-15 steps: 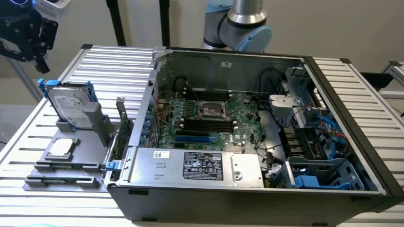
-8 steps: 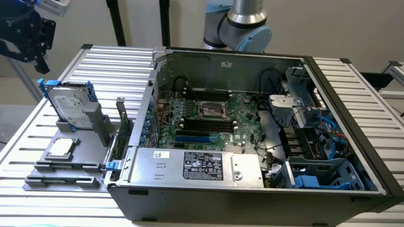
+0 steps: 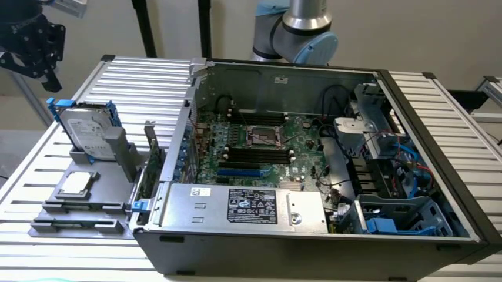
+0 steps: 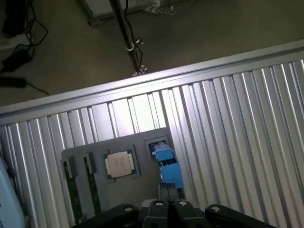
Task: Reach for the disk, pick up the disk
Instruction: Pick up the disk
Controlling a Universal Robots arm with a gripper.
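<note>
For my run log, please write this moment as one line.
stage: reach | end effector: apart from disk | disk: upright in grey holder, not grasped

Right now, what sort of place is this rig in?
Probably a robotics lab bench for PC servicing: an open desktop tower sits on a slatted aluminium table, a grey fixture beside it holds the disk and a processor chip, and a robot arm stands behind.
</note>
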